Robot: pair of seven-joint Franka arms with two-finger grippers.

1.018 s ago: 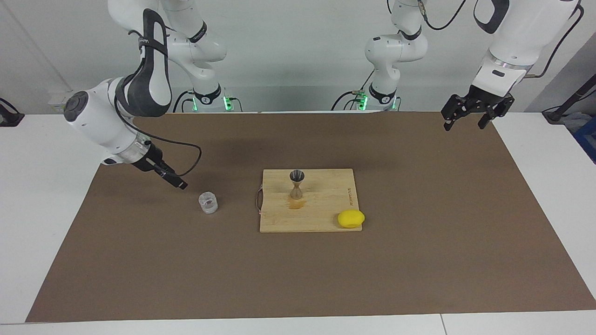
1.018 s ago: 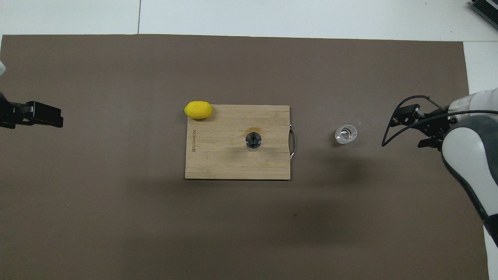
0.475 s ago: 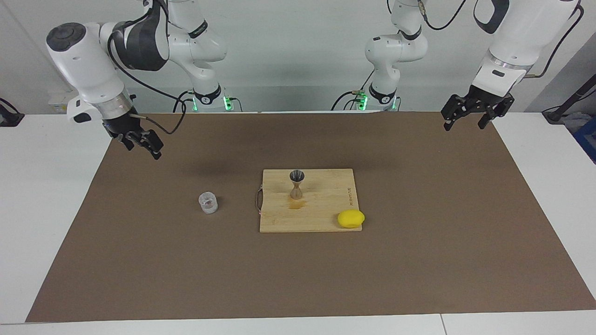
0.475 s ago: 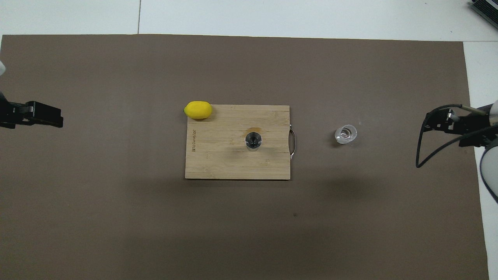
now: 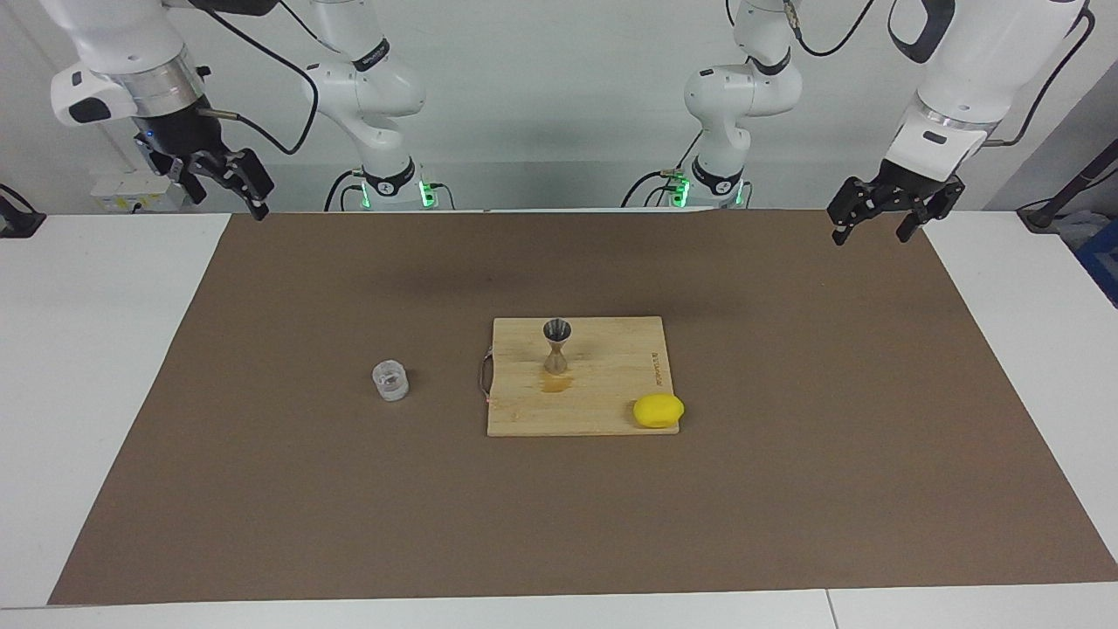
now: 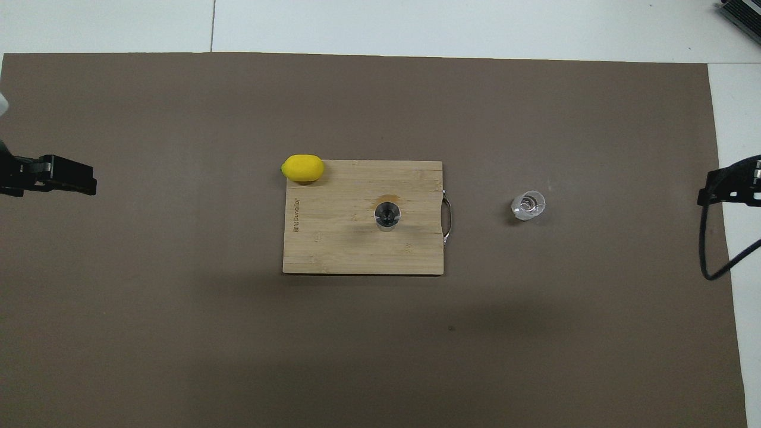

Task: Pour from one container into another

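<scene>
Both claws hang wide and empty: right claw point(image 5: 223, 183), left claw point(image 5: 878, 218). The short clear glass tumbler point(image 5: 390, 381) stands beside the wooden board point(image 5: 611, 411) bearing the silver hourglass jigger point(image 5: 556, 346). Grip the tumbler's sides level, then tip slowly over the jigger.

The board point(image 5: 603, 397) bears one short line of dark print along its edge toward the left arm's end, near the lemon point(image 5: 658, 411); its letters cannot be read.
</scene>
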